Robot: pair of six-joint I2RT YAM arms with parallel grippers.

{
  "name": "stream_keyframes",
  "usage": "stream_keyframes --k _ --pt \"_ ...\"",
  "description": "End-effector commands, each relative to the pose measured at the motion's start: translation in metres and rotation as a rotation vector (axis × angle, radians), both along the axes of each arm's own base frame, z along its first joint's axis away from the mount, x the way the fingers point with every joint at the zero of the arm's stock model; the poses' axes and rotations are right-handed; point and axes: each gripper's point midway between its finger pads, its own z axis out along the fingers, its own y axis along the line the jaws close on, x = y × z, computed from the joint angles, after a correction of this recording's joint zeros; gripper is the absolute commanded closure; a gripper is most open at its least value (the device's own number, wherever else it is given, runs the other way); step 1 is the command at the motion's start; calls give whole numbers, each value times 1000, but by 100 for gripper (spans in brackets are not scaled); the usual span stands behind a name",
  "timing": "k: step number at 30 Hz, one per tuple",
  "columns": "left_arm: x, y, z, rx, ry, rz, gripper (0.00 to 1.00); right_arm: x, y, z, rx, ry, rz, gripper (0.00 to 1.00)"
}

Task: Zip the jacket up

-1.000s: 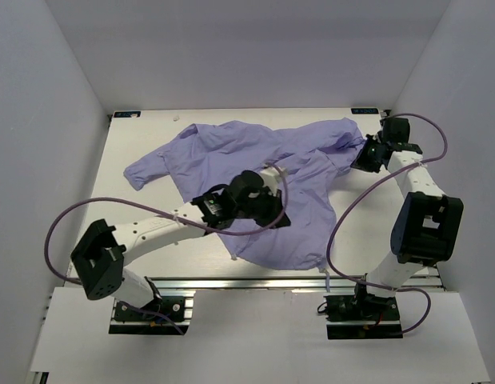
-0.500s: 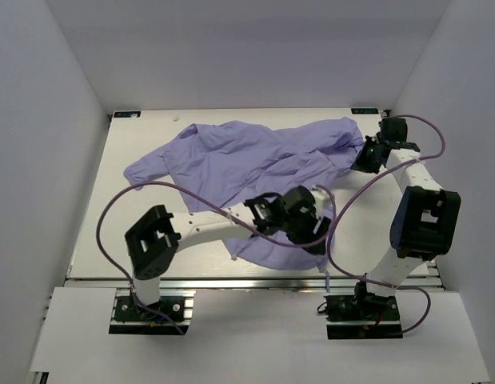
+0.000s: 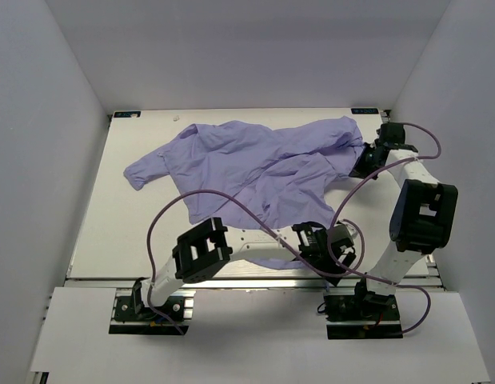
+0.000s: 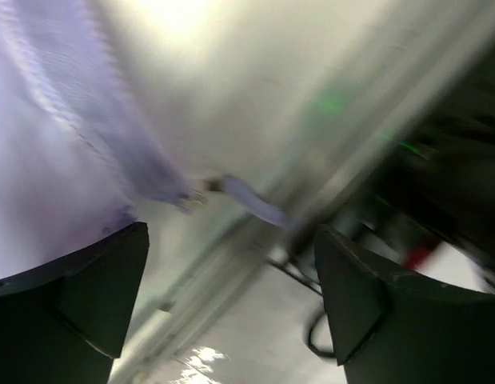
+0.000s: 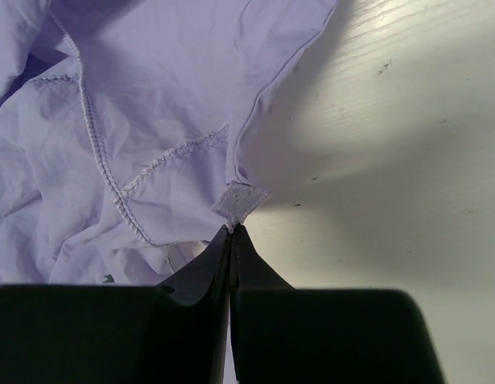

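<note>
Right gripper (image 5: 231,234): jaws pressed together, pinching a small fabric tab (image 5: 241,200) at the edge of the jacket (image 5: 151,104). Stitched seams cross the lavender cloth just beyond the tab. Bare white tabletop (image 5: 391,144) to the right of it.

Left gripper (image 4: 231,276): jaws wide apart, nothing between them. Wrist view motion-blurred. Jacket hem sits at the left of that view, close to one finger (image 4: 87,280); cannot tell if they touch. A thin pale strip (image 4: 251,204) trails from the hem corner onto the tabletop; too blurred to identify.

Top view: left arm lies stretched along the near edge, its gripper at the near-right, just beyond the metal rail (image 3: 231,282). The jacket is crumpled and spread over the middle and far tabletop. One sleeve reaches far left, the other end reaches the far-right corner where the right gripper holds it, and the near hem ends beside the left gripper. Purple cable (image 3: 223,196) arches over the cloth.

Writing: small labels (image 3: 127,114) at both far corners, print too small to read
</note>
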Motion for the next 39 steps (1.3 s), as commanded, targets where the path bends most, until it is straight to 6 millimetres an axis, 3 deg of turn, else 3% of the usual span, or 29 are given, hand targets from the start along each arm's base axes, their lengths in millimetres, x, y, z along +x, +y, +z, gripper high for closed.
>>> stream_keyframes --k 1,2,9,14,16,17,19,20,25,26,27,28,29,30,31,32,33,35,36,37,39 --pt "36 10 7 72 -125 137 8 -1 -4 7 11 -27 -3 100" --pt "37 14 -2 109 -128 140 9 -2 -4 7 14 -27 -2 100" --pt "51 12 -19 188 -177 172 20 -3 -10 6 25 -29 -17 100" --pt "61 15 -23 227 -222 205 41 -3 -9 8 26 -38 -11 100" --pt "62 17 -28 245 -227 214 53 -4 -9 8 25 -40 -10 100" --pt "64 19 -28 256 -236 225 73 -4 -9 8 25 -43 -10 100" --pt "66 21 -29 267 -240 234 95 -5 -9 8 24 -44 -8 100" --pt "67 23 -27 272 -247 243 100 -5 -9 8 21 -45 -7 100" --pt "67 36 -2 265 -268 237 100 -3 -10 14 13 -65 5 100" --pt "68 36 28 201 -277 248 100 -2 -10 16 10 -72 8 100" --pt "63 51 24 221 -283 217 100 -2 -10 21 7 -79 8 100" --pt "67 51 37 166 -293 228 100 -1 -13 23 -5 -85 3 100" --pt "69 59 76 74 -301 246 100 0 -15 29 -16 -96 -3 100" --pt "61 81 60 97 -254 218 100 0 -16 30 -22 -89 -10 100" --pt "76 90 70 42 -229 255 100 0 -21 31 -43 -84 -26 100" --pt "78 100 78 4 -197 264 100 0 -24 31 -55 -77 -37 100" --pt "85 125 91 -63 -147 294 100 1 -29 34 -77 -68 -56 100" --pt "91 151 102 -127 -116 336 100 -1 -37 35 -108 -44 -94 100" --pt "94 166 128 -207 -130 366 100 2 -42 42 -124 -47 -117 100" --pt "104 189 118 -194 -132 424 100 0 -50 43 -160 -35 -153 100" --pt "112 211 126 -216 -150 490 100 5 -54 60 -176 -60 -184 100"
